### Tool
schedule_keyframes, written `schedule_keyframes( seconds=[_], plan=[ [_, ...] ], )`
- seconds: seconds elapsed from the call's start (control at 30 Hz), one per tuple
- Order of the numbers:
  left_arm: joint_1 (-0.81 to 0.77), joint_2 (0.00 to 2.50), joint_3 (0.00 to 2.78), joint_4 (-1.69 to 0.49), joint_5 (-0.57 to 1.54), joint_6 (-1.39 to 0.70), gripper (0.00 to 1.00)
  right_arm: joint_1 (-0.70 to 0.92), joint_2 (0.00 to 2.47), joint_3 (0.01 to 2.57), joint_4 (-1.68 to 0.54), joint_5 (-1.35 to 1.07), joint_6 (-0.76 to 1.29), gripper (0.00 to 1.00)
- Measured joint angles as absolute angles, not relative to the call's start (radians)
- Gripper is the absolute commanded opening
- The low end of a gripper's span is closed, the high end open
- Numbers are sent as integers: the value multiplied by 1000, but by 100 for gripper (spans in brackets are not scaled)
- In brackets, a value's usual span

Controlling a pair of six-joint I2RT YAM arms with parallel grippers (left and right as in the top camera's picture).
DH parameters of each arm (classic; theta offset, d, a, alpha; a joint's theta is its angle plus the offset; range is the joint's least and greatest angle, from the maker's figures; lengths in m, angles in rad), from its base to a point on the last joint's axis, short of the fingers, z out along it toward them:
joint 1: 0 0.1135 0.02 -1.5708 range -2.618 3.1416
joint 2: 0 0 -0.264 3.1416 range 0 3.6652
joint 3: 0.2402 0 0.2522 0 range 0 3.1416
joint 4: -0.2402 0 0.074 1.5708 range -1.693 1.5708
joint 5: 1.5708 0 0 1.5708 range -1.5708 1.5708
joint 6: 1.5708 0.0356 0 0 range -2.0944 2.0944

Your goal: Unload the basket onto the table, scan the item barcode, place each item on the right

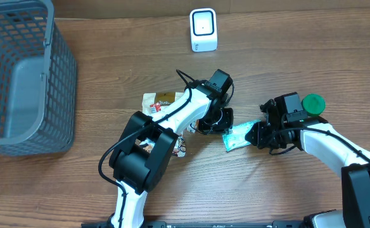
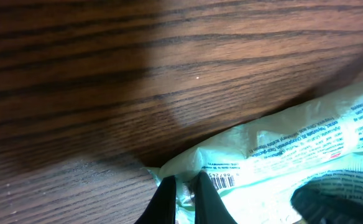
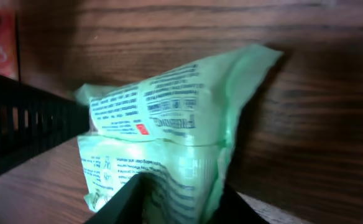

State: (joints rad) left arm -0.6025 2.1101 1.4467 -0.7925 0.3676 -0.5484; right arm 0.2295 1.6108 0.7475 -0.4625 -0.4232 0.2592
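Green packet (image 1: 239, 135) lies on the bench, a bit toward the near edge and close to the middle, right between the two arms. The left fingers (image 1: 224, 126) are pinched tight on its left end. A little barcode (image 2: 222, 180) shows just beside that pinch. The right fingers (image 1: 253, 134) sit on both sides of the packet's other end. I cannot tell if they are squeezing it or only around it.

I think this is the picking-up step. The packet is not at the scanner yet.

A little farther back, another snack packet (image 1: 159, 100) lies partly under the left arm. Farther still, near the far edge, stands the white scanner (image 1: 203, 30), well apart from the green packet. A grey basket (image 1: 58, 88) sits at the far left corner.

Next, I think one arm needs a good hold. Then it must lift the packet, carry it to the scanner, and turn the barcode side to face it.
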Motion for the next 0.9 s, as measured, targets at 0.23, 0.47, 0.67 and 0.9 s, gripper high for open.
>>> schedule_keyframes(
  seconds=[0.23,0.47,0.67,0.9],
  plan=[
    [-603,2111,1447,-793,366,-548,4,229,1612,746,-449,-427,262,50],
    [-603,2111,1447,-791,367,-548,4,228,1612,749,-438,-437,253,55],
    [-603,2112,1448,-789,367,-548,4,179,1612,756,-432,-449,244,56],
    [-603,2112,1448,-789,367,-548,4,127,1612,759,-434,-472,238,52]
  ],
)
